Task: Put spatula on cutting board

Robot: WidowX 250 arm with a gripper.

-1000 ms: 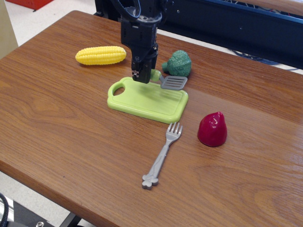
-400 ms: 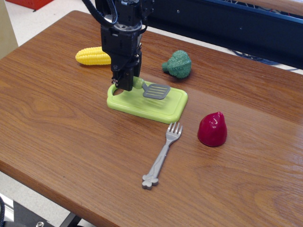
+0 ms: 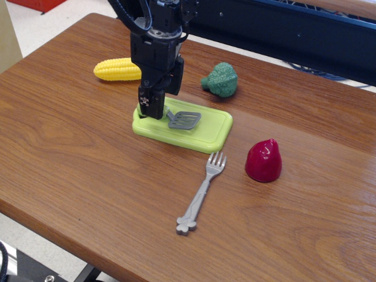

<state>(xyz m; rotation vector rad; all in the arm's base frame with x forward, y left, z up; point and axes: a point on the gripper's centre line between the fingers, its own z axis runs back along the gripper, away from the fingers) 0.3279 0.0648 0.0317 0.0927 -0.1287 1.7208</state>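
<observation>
Now that the jaws (image 3: pixel 154 107) have let go of its rounded handle, the slotted grey spatula (image 3: pixel 183 120) overlies the rimmed cutting board (image 3: pixel 205 132).

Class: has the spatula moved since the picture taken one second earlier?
Yes. The spatula has gone left, away from the broccoli, and its blade now lies over the cutting board, handle at the gripper.

My gripper (image 3: pixel 154 106) stands over the left end of the cutting board (image 3: pixel 214 130). Behind it: corn (image 3: pixel 116 69) and broccoli (image 3: pixel 221 79), with bare table (image 3: pixel 70 153) between. Front right: fork (image 3: pixel 201 195) and red fruit (image 3: pixel 263 160). Left side lies open.
</observation>
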